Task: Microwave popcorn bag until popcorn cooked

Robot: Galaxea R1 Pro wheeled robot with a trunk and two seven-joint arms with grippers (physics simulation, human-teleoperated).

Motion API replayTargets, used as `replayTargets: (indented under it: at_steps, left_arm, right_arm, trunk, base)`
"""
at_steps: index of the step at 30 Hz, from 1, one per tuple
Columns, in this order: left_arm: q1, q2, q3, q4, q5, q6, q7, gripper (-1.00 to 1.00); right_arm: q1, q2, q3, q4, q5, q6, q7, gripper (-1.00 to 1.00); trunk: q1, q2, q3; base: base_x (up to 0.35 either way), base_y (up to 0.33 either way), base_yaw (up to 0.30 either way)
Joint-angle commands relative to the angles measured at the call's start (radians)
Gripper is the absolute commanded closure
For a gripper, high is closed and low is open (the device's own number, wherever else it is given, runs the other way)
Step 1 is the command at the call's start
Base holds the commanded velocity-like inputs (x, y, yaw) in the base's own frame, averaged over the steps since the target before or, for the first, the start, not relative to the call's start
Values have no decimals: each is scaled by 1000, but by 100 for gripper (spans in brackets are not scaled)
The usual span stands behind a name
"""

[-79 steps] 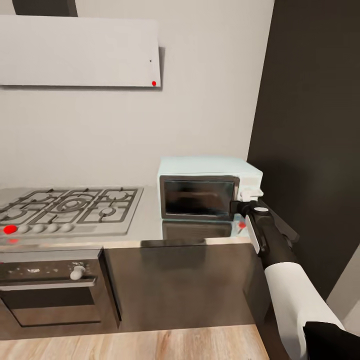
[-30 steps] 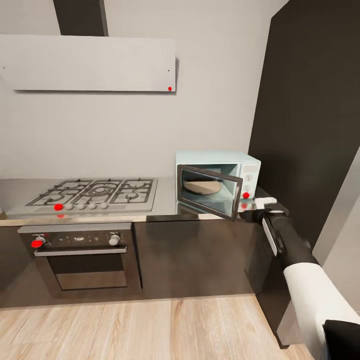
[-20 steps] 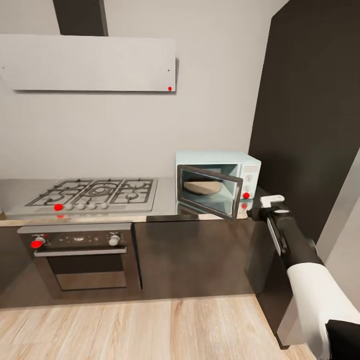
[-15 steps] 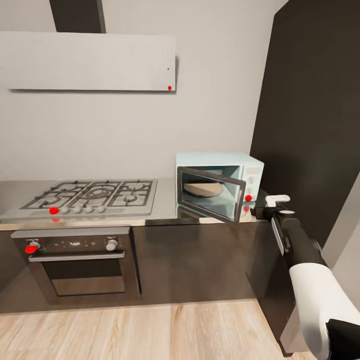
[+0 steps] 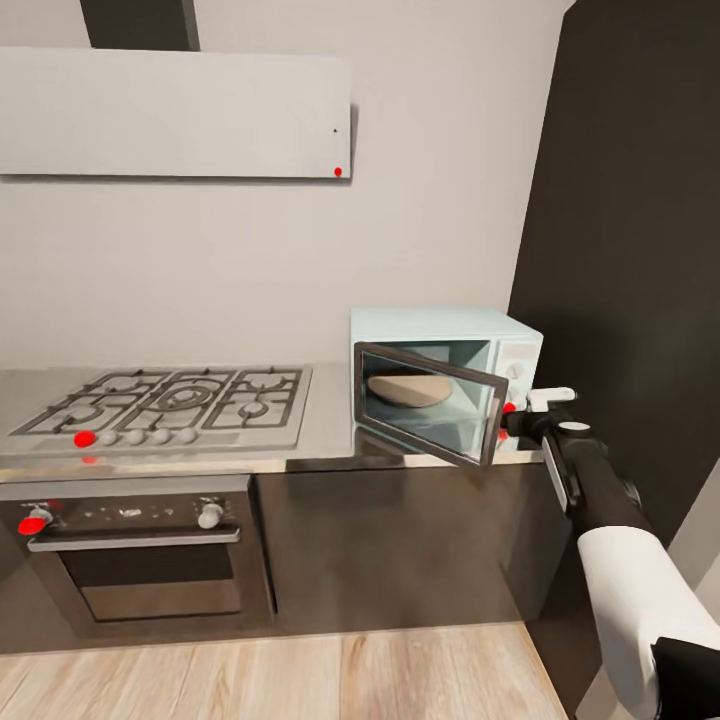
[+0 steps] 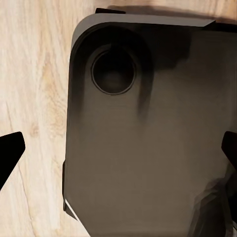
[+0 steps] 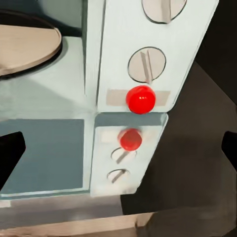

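Note:
The pale mint-blue microwave (image 5: pixel 445 340) stands at the right end of the grey countertop (image 5: pixel 325 440). Its dark-framed glass door (image 5: pixel 428 403) hangs open, swung out over the counter's edge. Inside lies a tan round turntable (image 5: pixel 407 389) with nothing on it. My right gripper (image 5: pixel 533 410) hovers open just right of the door's free edge, level with the white knob panel (image 7: pixel 140 54) and its red light (image 7: pixel 140 98). The right gripper (image 7: pixel 118 150) has nothing between its fingers. My left gripper (image 6: pixel 118 150) is open and points down at my own dark base (image 6: pixel 148 148). The popcorn bag is out of view.
A gas hob (image 5: pixel 170 400) takes up the counter's left part, with a black built-in oven (image 5: pixel 130 540) under it and a white range hood (image 5: pixel 170 110) above. A tall dark cabinet (image 5: pixel 630 250) walls off the right side. The wood floor (image 5: pixel 300 680) runs along the cabinets.
The microwave door, shut 2.6 s ago, now stands open. My right gripper has come off the door's edge and sits a little to its right. The head camera has shifted.

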Motion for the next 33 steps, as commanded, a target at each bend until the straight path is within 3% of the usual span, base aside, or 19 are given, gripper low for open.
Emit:
replayTargets:
  at_steps: [1, 4, 14, 33]
  left_arm:
    - [0, 0, 0, -1, 10, -1, 1, -100]
    - [0, 0, 0, -1, 10, -1, 1, -100]
    - [0, 0, -1, -1, 10, -1, 1, -100]
    - [0, -2, 0, -1, 10, -1, 2, -100]
  right_arm:
    - [-1, -1, -2, -1, 11, 3, 57, -100]
    - [-1, -11, -1, -1, 22, 3, 229, -100]
    - [-1, -11, 4, -8, 26, 15, 412, -100]
    - [-1, -1, 7, -9, 29, 41, 418, -100]
  trunk:
    - [0, 0, -1]
    - [0, 0, -1]
    - [0, 0, -1]
    - [0, 0, -1]
  base:
    - [9, 0, 0]
    - [3, 0, 0]
    - [-4, 4, 0]
    - [-227, 212, 0]
